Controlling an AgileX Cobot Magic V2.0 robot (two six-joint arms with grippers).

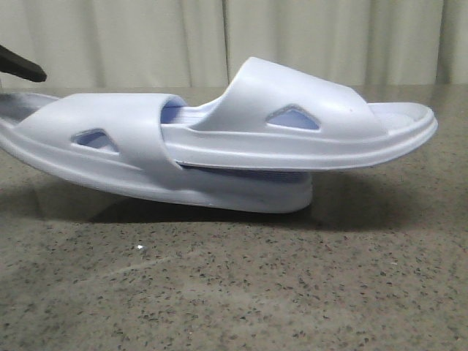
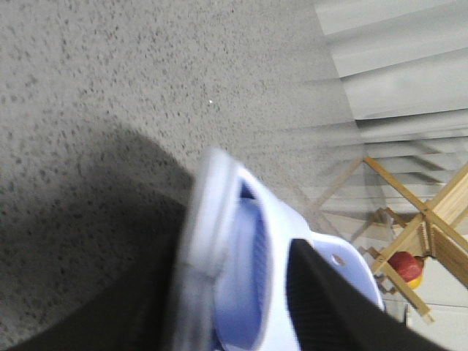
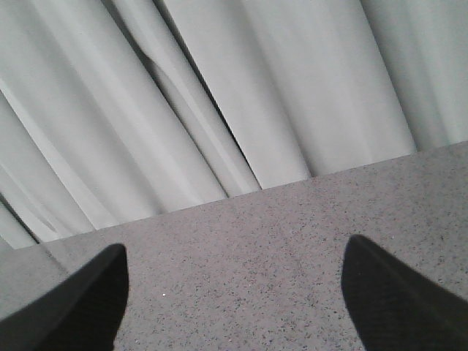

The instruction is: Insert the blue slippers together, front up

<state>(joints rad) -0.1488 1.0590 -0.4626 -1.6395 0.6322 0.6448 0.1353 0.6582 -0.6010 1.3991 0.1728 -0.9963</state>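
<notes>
Blue slippers [image 1: 219,146] nested, heel of one tucked under other's strap, on counter [image 1: 234,292]. Left fingers [image 2: 329,300] pinching slipper toe edge. Right fingers [image 3: 387,292] spread wide above bare counter, holding nothing.

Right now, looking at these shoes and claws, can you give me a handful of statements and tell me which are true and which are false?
1. One of the blue slippers is pushed under the strap of the other. True.
2. The right gripper is clamped on a slipper. False: its fingers stand wide apart with only the table between them.
3. The left gripper has a slipper between its fingers. True: dark fingers sit on both sides of it in the left wrist view.
4. The slippers hang in the air, clear of the table. False: the lower slipper's sole rests on the speckled surface.
5. The slippers are bright red. False: they are very pale blue with a bluer footbed.
</notes>
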